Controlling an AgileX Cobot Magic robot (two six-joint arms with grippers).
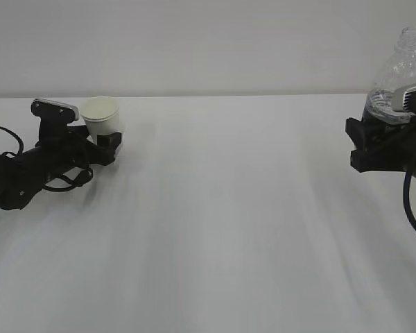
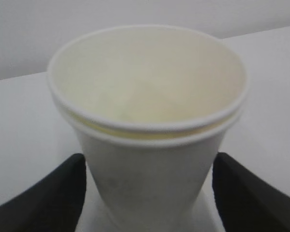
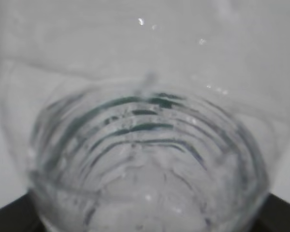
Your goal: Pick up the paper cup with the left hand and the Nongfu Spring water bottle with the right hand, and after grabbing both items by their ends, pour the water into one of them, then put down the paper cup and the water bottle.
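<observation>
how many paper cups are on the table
1. The paper cup stands upright at the far left of the table, between the left gripper's fingers. The wrist view hints at a second cup nested inside; can't confirm.

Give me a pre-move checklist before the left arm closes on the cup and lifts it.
1. The paper cup sits between the left gripper's fingers: ok, one finger on each side.
2. Fingers closed on the cup: not ok, gaps show on both sides.
3. Cup upright on the table: ok.
4. Cup holds no water yet: ok, its inside looks dry.
5. The water bottle is in the right gripper: looks ok, it rides above the table at the right edge; the pad contact itself cannot be told.
6. Bottle's mouth: cannot tell, cut off in the exterior view.
</observation>
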